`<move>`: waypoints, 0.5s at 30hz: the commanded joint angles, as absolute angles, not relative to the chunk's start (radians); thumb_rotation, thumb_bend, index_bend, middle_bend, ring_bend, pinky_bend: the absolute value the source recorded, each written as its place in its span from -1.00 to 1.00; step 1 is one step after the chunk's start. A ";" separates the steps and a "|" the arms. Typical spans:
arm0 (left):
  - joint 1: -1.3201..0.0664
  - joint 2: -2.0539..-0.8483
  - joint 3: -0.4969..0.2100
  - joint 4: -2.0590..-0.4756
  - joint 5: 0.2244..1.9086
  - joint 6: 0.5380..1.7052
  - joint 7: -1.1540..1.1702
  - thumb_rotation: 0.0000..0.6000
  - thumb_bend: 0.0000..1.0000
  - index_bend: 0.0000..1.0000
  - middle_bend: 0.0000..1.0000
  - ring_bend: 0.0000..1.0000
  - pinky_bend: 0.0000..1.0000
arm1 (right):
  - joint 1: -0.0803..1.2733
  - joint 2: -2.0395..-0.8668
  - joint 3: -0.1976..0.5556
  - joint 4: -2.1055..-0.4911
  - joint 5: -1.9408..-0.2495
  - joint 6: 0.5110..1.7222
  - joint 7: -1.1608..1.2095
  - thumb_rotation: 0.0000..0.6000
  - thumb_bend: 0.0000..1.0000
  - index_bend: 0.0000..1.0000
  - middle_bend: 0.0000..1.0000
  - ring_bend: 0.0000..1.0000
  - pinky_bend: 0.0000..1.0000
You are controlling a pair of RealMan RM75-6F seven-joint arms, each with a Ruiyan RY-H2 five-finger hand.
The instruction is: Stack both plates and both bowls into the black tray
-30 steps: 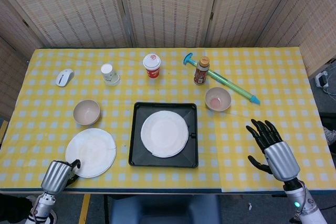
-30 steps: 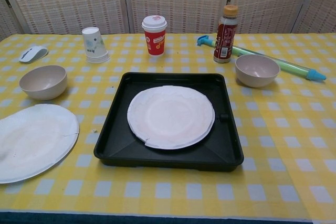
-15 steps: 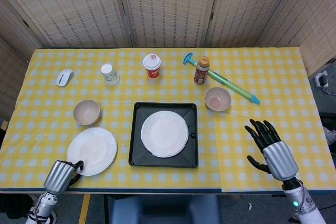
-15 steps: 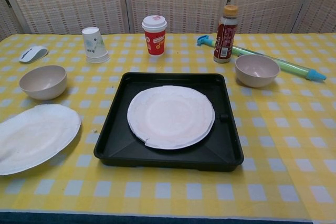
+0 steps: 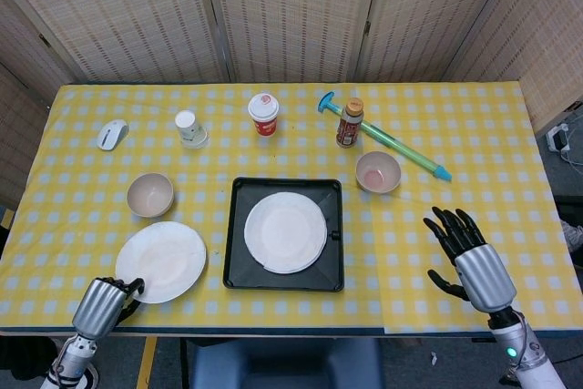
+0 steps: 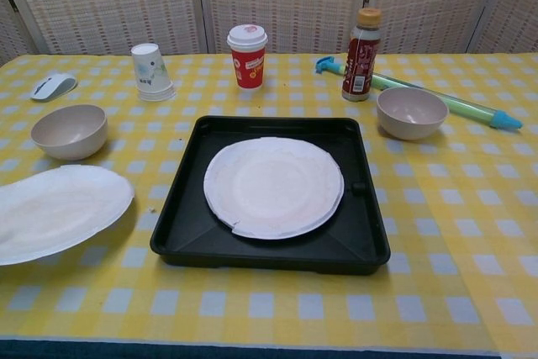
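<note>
left hand gripping plate, lifted

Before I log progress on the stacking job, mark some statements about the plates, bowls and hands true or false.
1. One plate already lies inside the black tray. True.
2. Both bowls sit in the tray. False: the left bowl and the right bowl both stand on the tablecloth outside it.
3. The left hand holds the second plate at its near edge. True; the chest view shows that plate tilted, near edge raised.
4. The right hand grips the right bowl. False: it holds nothing, fingers spread, well short of the bowl.
5. The red cup stands inside the tray. False: it stands behind the tray.
</note>
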State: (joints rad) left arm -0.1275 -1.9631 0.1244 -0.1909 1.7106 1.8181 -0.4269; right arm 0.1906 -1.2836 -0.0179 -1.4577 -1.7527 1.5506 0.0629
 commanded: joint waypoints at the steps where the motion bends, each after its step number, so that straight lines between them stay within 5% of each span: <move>1: -0.137 -1.954 0.109 -0.193 1.699 1.855 -0.416 1.00 0.04 0.27 1.00 0.91 1.00 | 0.189 -1.282 -0.019 -1.460 -1.756 1.555 0.064 1.00 -0.43 -1.00 -1.00 -1.00 -1.00; 15: -0.193 -1.940 0.085 -0.304 1.701 1.971 -0.343 1.00 0.05 0.27 1.00 0.91 1.00 | 0.183 -1.272 -0.028 -1.468 -1.785 1.580 0.077 1.00 -0.43 -1.00 -1.00 -1.00 -1.00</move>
